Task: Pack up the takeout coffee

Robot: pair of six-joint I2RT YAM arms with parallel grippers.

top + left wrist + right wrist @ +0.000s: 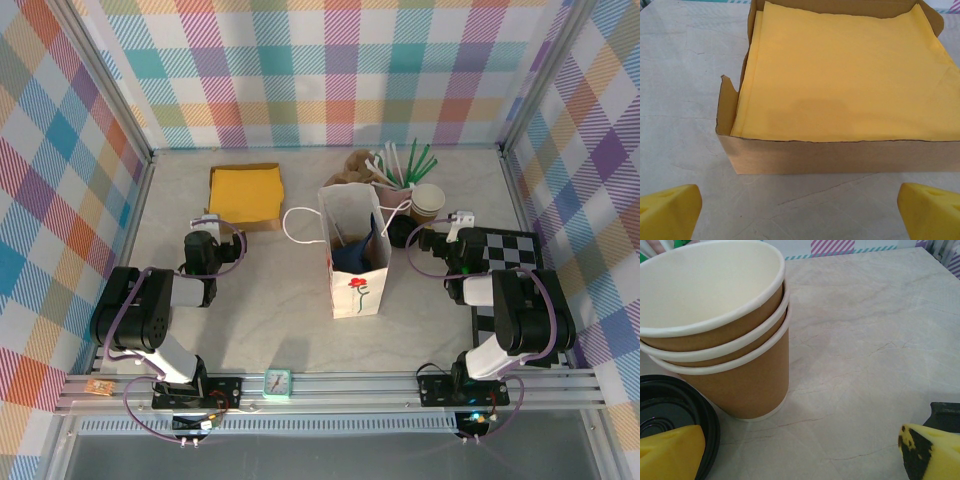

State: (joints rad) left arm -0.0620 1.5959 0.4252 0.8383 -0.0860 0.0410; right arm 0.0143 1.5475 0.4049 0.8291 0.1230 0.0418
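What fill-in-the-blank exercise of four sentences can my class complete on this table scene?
1. The left gripper and the right gripper both have their jaws ____.
2. In the top view, the white paper bag stands ____ the two grippers.
3. The stack of brown paper cups holds ____ cups, nested.
4. The sheets in the cardboard box are ____ in colour.

Missing words: open; between; three; yellow.

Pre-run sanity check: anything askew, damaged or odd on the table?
Two things. The stack of paper cups looks nested crooked, its rims tilted. The cardboard tray under the yellow napkins has a ragged, torn near-left corner. No spills visible.
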